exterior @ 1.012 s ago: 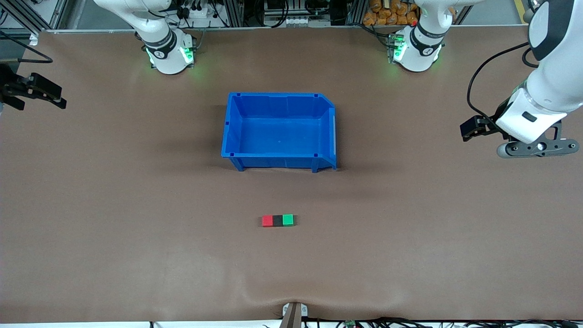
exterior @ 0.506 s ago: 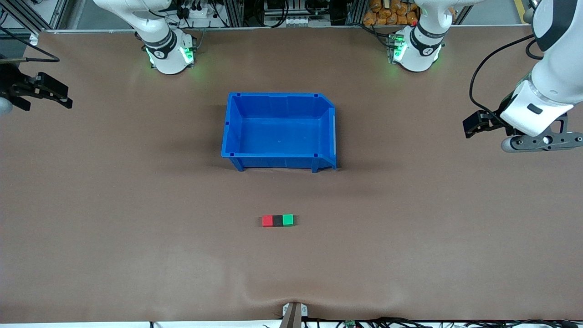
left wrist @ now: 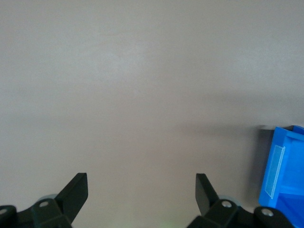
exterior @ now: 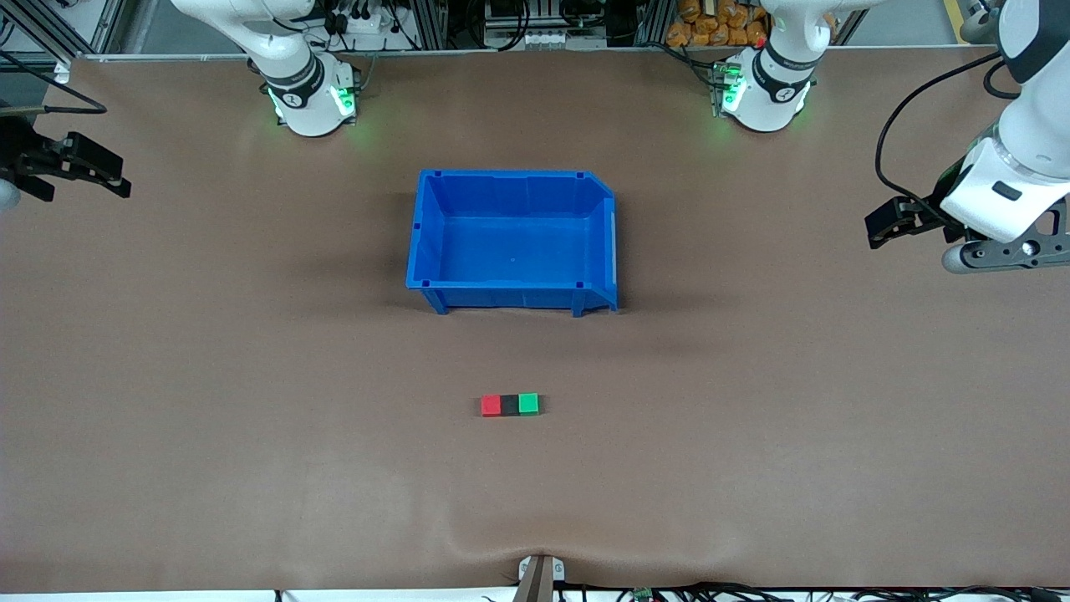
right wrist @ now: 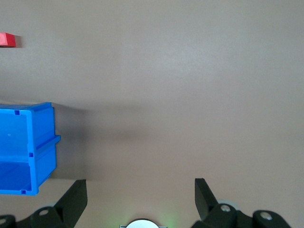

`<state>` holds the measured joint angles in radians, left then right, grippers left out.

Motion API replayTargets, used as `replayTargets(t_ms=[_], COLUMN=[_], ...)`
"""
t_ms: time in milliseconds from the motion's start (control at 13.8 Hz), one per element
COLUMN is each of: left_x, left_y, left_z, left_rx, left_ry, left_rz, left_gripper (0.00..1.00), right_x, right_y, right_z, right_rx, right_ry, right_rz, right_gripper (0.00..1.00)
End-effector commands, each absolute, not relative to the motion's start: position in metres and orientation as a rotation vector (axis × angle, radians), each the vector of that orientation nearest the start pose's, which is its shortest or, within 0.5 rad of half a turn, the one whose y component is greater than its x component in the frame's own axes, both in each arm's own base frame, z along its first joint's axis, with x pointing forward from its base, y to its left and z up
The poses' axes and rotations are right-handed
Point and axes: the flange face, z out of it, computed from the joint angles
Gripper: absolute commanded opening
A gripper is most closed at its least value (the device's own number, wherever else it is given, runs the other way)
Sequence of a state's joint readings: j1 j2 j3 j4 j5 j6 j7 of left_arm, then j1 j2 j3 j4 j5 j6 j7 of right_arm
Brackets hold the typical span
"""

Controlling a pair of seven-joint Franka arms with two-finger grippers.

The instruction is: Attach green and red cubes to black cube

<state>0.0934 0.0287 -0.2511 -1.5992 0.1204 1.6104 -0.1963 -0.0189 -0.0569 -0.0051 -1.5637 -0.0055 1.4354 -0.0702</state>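
Front view shows the red cube (exterior: 491, 405), black cube (exterior: 510, 405) and green cube (exterior: 528, 405) pressed side by side in one short row on the brown tabletop (exterior: 251, 418) — black in the middle, red toward the right arm's end, green toward the left arm's. All three are small, solid-coloured and alike in size, lying nearer the front camera than the blue bin (exterior: 512, 298), with clear tabletop between.

Right wrist view catches only the red cube (right wrist: 7, 40) at its edge, plus a corner of the bin (right wrist: 28, 142). Left wrist view shows none of the cubes — just the bin's end wall with a pale, blank label holder.

Both pincers hang wide open and hold nothing: the left pincer (exterior: 886, 224) over the tabletop's left-arm end, the right pincer (exterior: 92, 174) over its right-arm end.
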Motion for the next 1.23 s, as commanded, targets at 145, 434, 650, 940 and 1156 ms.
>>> replayTargets(t_ms=[145,434,650,940,1156], left_x=[0.548,0.547,0.547,0.546,0.548], left_y=[-0.060,-0.058,-0.056,-0.061,-0.066], left_z=[0.615,0.620,0.621,0.621,0.625], left_rx=[-3.033,-3.033,-3.033,-3.033,-3.037], left_ry=[-0.001,-0.004,-0.008,0.003,0.014], left_rz=[-0.015,-0.029,-0.033,-0.034,-0.051], left_gripper=[1.00,1.00,1.00,1.00,1.00], right_x=[0.521,0.521,0.521,0.521,0.521], right_y=[-0.015,-0.014,-0.016,-0.016,-0.015], right_z=[0.649,0.649,0.649,0.649,0.649], right_rx=[-3.151,-3.150,-3.150,-3.150,-3.149], right_ry=[-0.058,-0.060,-0.055,-0.055,-0.058], right_rz=[0.117,0.122,0.119,0.119,0.122], right_gripper=[1.00,1.00,1.00,1.00,1.00])
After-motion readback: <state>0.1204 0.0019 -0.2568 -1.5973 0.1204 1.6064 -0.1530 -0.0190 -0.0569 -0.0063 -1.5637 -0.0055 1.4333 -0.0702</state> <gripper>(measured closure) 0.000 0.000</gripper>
